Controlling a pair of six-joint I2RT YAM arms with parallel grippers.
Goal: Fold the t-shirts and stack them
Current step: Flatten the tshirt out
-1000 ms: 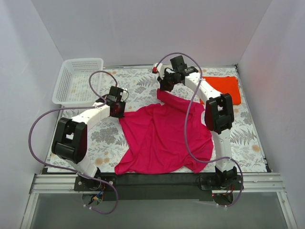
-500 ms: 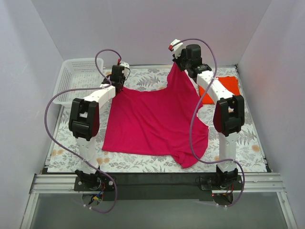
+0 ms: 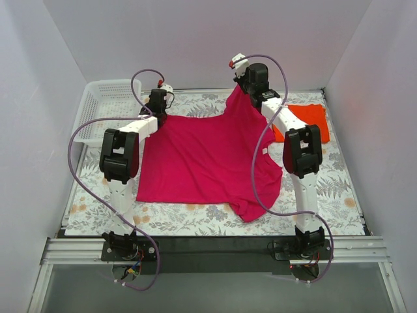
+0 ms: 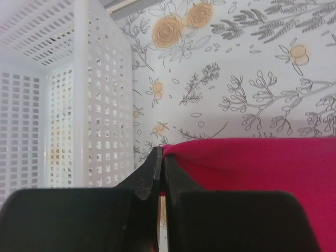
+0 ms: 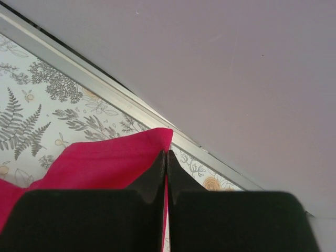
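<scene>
the pink t-shirt [image 3: 202,160] hangs soft and limp over the table [image 3: 195,218]. it's light cloth that droops wherever it isn't pinched, so corners and hems look like the places to grab. the left claw [image 3: 158,107] is clenched on one far corner beside the basket [image 3: 98,104], and the right claw [image 3: 246,81] grips the other, held higher. a second ago the shirt lay bunched mid-table; now it's stretched wide toward the back. the orange t-shirt [image 3: 306,117] sits far right, apparently folded.

White left arm [image 3: 133,128] and right arm [image 3: 280,117], black joint housings [image 3: 118,156], looping purple cables [image 3: 69,163], black claw fingers [image 4: 147,181]
</scene>
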